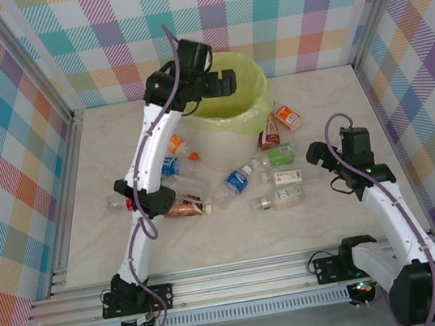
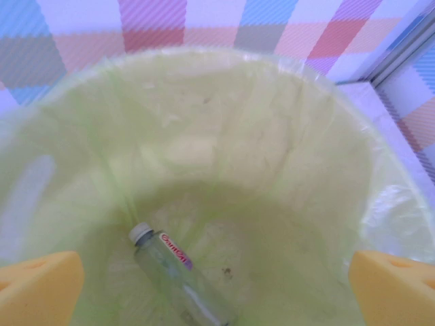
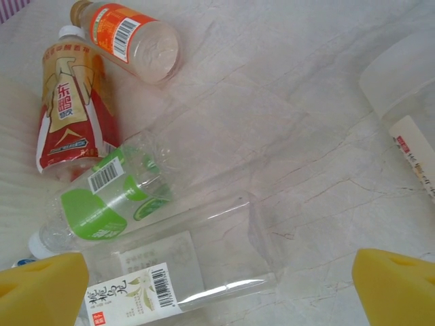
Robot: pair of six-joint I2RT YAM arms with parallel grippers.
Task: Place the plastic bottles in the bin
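Observation:
My left gripper (image 1: 230, 81) hangs open over the bin (image 1: 251, 102), a round bucket with a pale yellow-green liner (image 2: 272, 136). Its yellow pads (image 2: 37, 288) stand wide apart with nothing between them. One clear bottle with a white cap (image 2: 178, 275) lies on the bin's bottom. My right gripper (image 1: 322, 165) is open low over the table, to the right of a clear square bottle with a white label (image 3: 183, 265). Beside that lie a green-label bottle (image 3: 109, 197), a red and gold one (image 3: 64, 109) and an orange-label one (image 3: 129, 37).
Several more bottles lie scattered in front of the bin, among them a blue-label one (image 1: 238, 180) and a brown one (image 1: 183, 209) by the left arm. Metal rails and checked walls close in the table (image 1: 338, 96). Bare tabletop lies at the right.

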